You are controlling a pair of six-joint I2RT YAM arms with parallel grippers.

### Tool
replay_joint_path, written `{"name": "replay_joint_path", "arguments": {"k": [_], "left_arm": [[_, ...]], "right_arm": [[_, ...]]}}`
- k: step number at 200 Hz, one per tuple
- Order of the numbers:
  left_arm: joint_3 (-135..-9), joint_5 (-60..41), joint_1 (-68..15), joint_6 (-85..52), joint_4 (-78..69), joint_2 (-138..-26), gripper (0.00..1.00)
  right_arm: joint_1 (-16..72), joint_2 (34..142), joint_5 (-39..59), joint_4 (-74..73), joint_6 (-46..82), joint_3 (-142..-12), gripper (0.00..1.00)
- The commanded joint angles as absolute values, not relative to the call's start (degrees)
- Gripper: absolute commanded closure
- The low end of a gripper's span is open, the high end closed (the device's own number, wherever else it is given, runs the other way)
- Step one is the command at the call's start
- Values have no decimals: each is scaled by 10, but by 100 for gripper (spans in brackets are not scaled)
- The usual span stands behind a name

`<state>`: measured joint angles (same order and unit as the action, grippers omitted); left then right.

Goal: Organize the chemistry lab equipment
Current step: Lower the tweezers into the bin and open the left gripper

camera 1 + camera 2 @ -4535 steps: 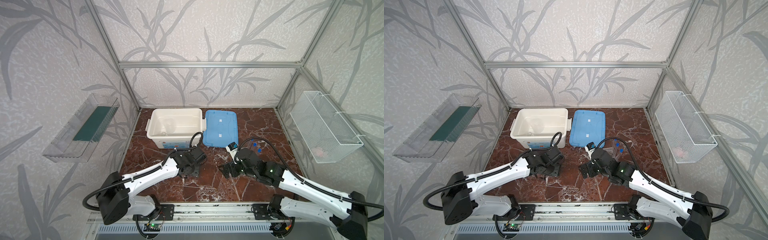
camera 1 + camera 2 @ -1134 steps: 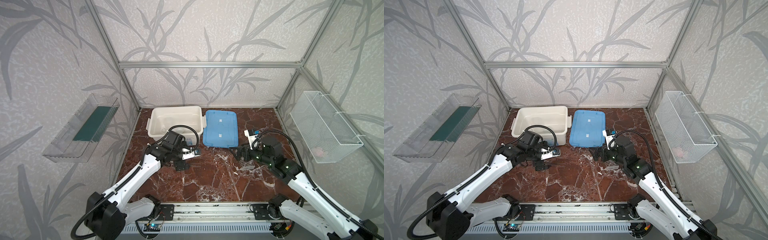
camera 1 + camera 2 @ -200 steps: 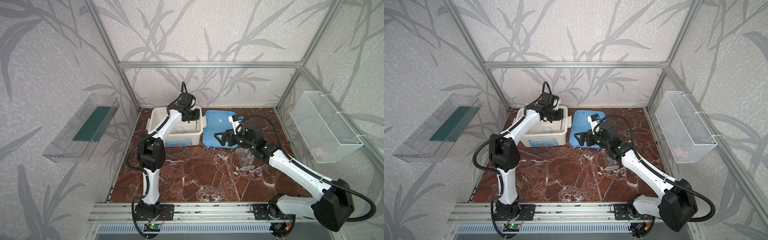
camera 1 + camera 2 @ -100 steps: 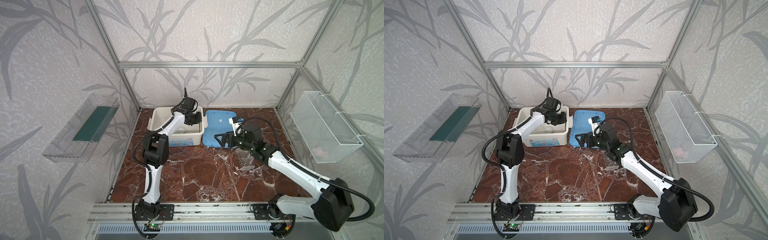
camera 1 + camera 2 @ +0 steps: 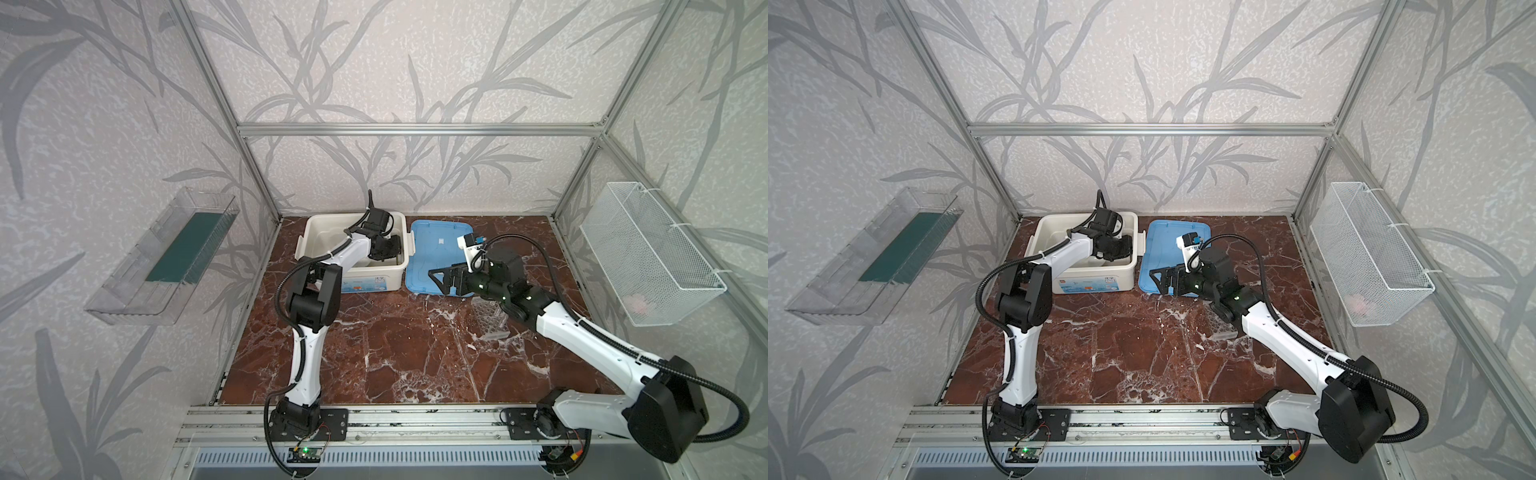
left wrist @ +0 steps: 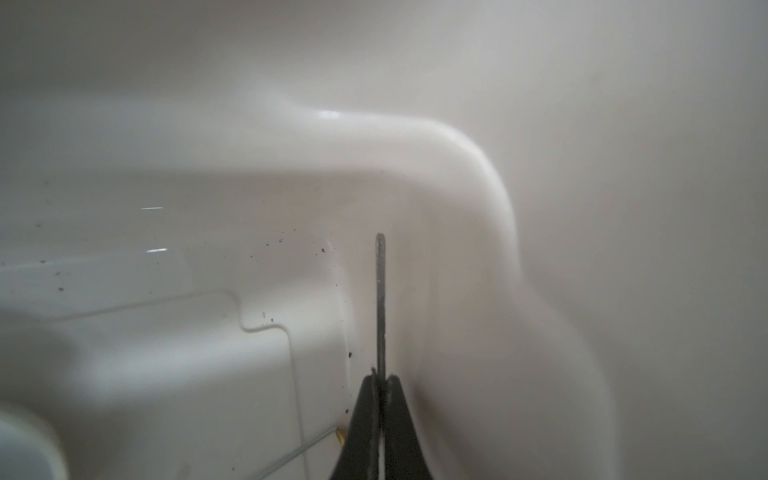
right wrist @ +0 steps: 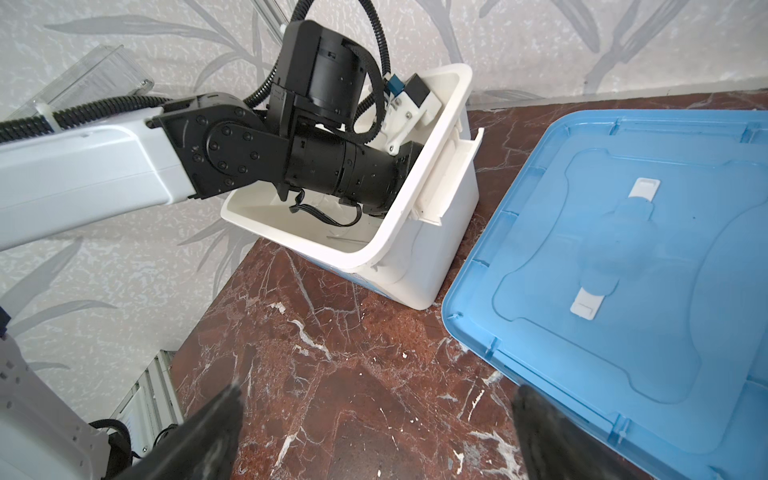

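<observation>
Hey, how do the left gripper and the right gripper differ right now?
The left gripper is shut on a thin rod; the right gripper is open and empty. The left gripper reaches down inside the white bin; the right gripper is outside it, above the table beside the blue lid. Both have black fingers.

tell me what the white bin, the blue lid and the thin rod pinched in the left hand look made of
White bin: moulded plastic, glossy; soft highlights, rounded rim.
Blue lid: plastic, semi-matte; moulded ribs, faint sheen.
Thin rod: grey and dull, perhaps metal or frosted glass; too blurred to settle.
</observation>
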<state>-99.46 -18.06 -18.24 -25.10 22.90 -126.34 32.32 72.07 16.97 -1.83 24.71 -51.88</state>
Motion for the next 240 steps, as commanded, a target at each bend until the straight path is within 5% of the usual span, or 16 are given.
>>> {"name": "replay_joint_path", "arguments": {"k": [1, 62, 78, 124, 188, 240], "left_arm": [[-978, -192, -179, -253, 187, -1268, 100], [-967, -185, -178, -251, 177, -1284, 100], [-968, -180, -178, -242, 182, -1283, 90], [-982, -179, -176, -235, 199, -1297, 90], [-981, -159, -176, -233, 204, -1284, 76], [-994, -93, -175, -216, 265, -1231, 46]], "right_arm": [[325, 717, 168, -18, 237, -520, 1], [325, 708, 164, -20, 234, -510, 1], [325, 710, 161, -21, 231, -508, 1], [325, 710, 156, -23, 235, -506, 1], [325, 708, 162, -23, 231, -504, 1], [325, 697, 149, -12, 227, -502, 1]]}}
